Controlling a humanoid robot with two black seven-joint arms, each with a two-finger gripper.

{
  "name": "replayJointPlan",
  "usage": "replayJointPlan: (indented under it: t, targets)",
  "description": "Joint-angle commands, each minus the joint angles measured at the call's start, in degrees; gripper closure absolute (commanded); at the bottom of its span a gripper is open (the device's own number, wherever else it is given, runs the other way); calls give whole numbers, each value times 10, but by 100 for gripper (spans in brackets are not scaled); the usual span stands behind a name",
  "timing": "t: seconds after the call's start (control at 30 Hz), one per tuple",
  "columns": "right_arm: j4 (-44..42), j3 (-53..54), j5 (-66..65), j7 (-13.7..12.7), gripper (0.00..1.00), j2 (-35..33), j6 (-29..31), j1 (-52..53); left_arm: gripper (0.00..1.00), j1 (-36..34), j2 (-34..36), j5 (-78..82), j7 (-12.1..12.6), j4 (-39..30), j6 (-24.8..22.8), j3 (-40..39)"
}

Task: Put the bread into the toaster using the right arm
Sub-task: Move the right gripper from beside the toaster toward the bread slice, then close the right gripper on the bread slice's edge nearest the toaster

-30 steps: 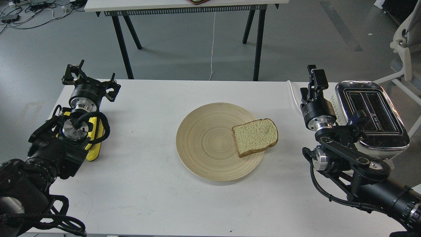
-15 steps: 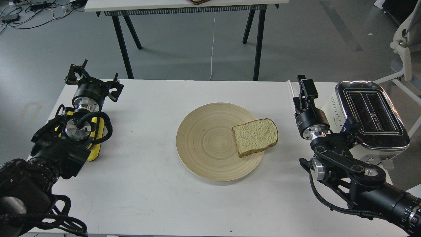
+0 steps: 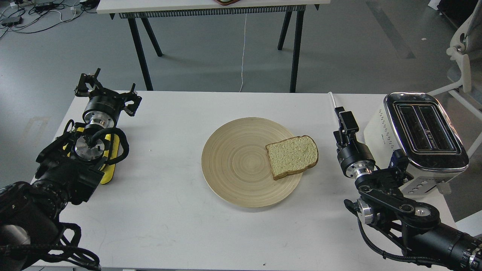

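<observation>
The bread (image 3: 293,156) lies flat on the right side of a round wooden plate (image 3: 233,162) in the middle of the white table. The white toaster (image 3: 421,131) with a chrome top stands at the table's right edge, both slots empty. My right gripper (image 3: 344,117) is between the bread and the toaster, just right of the bread and apart from it. It looks narrow and dark, so I cannot tell its fingers apart. My left gripper (image 3: 107,90) is at the far left of the table, fingers spread and empty.
A yellow object (image 3: 110,165) lies under my left arm. A white cable (image 3: 333,100) runs off the table's back edge near the toaster. A second table (image 3: 211,6) stands behind, and a white chair (image 3: 465,41) is at the far right.
My right gripper has moved left and toward me, from beside the toaster's back corner to the gap between the bread and the toaster. The left arm shifted slightly. The bread has not moved.
</observation>
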Motion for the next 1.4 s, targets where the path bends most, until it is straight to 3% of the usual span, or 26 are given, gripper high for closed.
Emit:
replayJointPlan:
  t: [0.0,0.43,0.63,0.93,1.13,1.37]
  targets:
    - [-5,-15,0,0,4,3,0,-4,0,0,0,0,0,0,0,0]
    - [-33,-67,0,0,4,48,0,-13,0,0,-2,0,0,0,0,0]
    - [-49,-70,0,0,10,72,0,-12,0,0,-2,0,0,0,0,0]
    - [-48,-71,-1,0,47,72,0,-13,0,0,0,0,0,0,0,0]
    - [-48,-84,-10,0,81,73,0,-12,0,0,-2,0,0,0,0,0]
    - [-39,-79,-10,0,96,68,0,-12,0,0,-2,0,0,0,0,0]
